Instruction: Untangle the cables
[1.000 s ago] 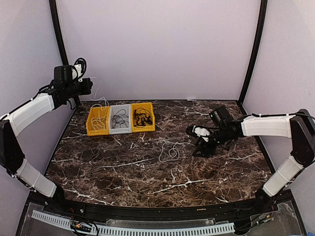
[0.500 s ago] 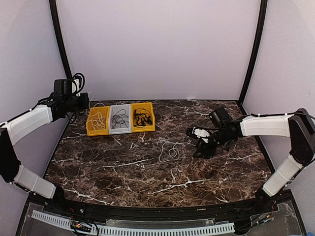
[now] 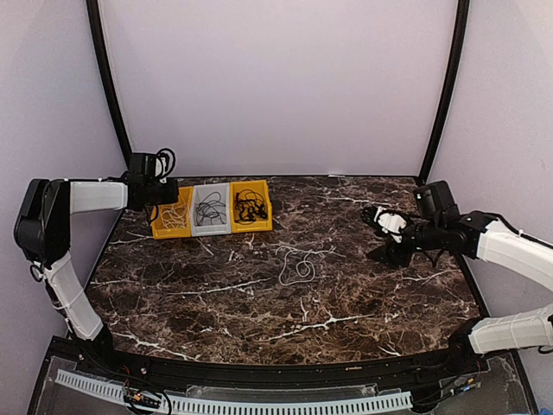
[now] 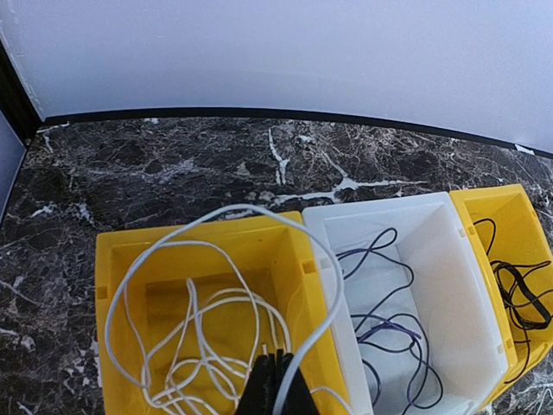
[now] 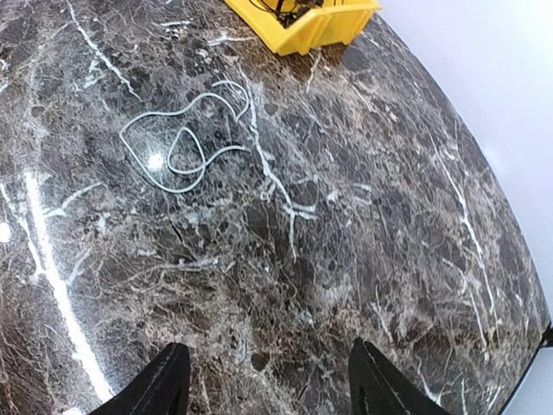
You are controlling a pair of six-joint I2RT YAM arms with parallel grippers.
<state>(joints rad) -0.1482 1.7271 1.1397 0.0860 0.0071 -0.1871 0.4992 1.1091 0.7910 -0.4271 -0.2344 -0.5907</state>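
Limp, light loose cable (image 3: 298,266): I'd pinch its loop with the spread right gripper (image 5: 266,367); left gripper (image 4: 275,387) is clamped on the white cable (image 4: 233,208).

Three bins (image 3: 210,230), several cables (image 3: 249,207), two arms (image 3: 97,196)

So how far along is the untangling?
Mostly done: dark cords lie in the white plastic bin, black cords in the right-hand yellow bin. In hand: the left gripper is shut on a thin white cable over the left-hand yellow bin. Left: one pale looped cable on the marble table, the open right gripper empty.
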